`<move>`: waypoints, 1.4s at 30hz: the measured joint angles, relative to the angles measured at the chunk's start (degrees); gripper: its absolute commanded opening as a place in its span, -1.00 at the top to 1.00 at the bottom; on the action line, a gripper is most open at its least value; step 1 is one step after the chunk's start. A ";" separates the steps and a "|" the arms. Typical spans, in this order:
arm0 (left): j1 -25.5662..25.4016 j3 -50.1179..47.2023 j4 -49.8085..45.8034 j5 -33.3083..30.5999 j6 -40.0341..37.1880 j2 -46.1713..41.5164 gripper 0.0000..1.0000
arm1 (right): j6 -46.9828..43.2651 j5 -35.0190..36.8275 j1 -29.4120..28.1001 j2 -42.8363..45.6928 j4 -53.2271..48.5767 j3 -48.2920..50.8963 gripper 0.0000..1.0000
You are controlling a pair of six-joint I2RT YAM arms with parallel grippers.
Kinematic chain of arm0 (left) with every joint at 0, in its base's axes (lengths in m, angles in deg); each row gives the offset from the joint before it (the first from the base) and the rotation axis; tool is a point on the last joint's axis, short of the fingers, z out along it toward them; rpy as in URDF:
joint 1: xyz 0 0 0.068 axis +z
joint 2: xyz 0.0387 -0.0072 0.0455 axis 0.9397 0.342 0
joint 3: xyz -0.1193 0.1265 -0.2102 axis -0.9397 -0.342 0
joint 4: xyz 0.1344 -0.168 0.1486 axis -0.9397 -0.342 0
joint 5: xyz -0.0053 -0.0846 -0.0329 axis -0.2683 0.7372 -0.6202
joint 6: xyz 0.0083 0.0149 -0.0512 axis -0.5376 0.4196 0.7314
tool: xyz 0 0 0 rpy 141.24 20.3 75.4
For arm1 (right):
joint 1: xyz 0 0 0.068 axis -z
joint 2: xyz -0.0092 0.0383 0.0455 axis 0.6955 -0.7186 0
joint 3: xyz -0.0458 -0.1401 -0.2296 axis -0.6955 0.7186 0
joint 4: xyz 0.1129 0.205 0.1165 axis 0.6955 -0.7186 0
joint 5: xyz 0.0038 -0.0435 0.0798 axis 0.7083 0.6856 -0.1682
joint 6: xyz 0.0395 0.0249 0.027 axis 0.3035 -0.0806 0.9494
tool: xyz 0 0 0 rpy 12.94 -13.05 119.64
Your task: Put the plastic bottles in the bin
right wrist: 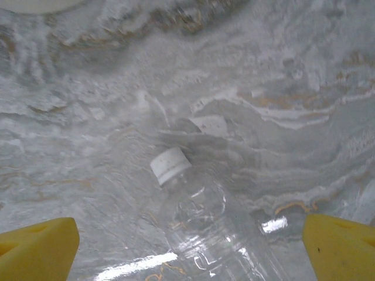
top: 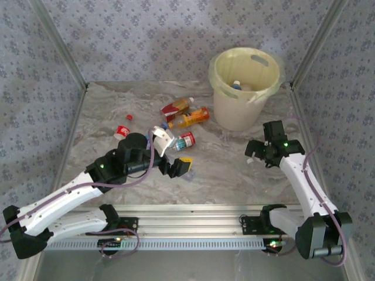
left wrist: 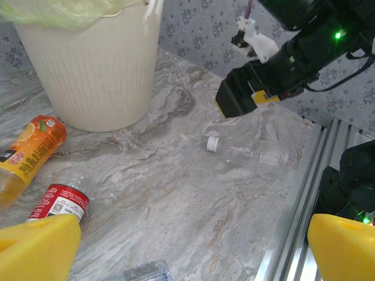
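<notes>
Red-label bottle [left wrist: 58,205] and orange-label bottle [left wrist: 36,143] show illegible print; left gripper [left wrist: 190,246] and right gripper [right wrist: 188,246] both spread wide.

Pale yellow bin [top: 237,111], grey marbled table [top: 222,170], clear white-capped bottle [right wrist: 217,234], orange bottle [top: 193,118]

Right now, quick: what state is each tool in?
Left tool: open, holding nothing.
Right tool: open, above a clear bottle, not gripping it.

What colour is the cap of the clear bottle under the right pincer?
White cap; the right wrist view shows it best.
</notes>
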 measured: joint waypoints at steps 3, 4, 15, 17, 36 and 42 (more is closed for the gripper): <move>0.00 -0.02 0.00 0.20 0.07 0.00 -0.99 | 2.16 0.52 -1.03 0.00 -0.07 1.64 -1.00; 0.00 -0.04 0.07 0.24 0.17 0.00 -0.99 | 2.89 0.66 -1.42 0.02 -0.07 2.21 -1.00; 0.50 -0.74 1.60 1.57 0.92 0.11 -0.99 | 7.80 3.56 -4.04 -0.02 0.17 8.37 -1.00; 0.55 -0.74 1.84 1.77 1.16 0.15 -0.99 | 8.02 3.61 -4.13 -0.04 0.31 8.74 -1.00; 0.87 -0.79 2.64 2.58 2.19 1.29 -0.99 | 8.74 -1.05 -14.12 -7.50 3.30 10.62 -0.81; 0.87 -0.81 2.69 2.78 2.67 1.31 -0.99 | 10.58 0.04 -15.80 -9.70 3.39 10.62 -0.68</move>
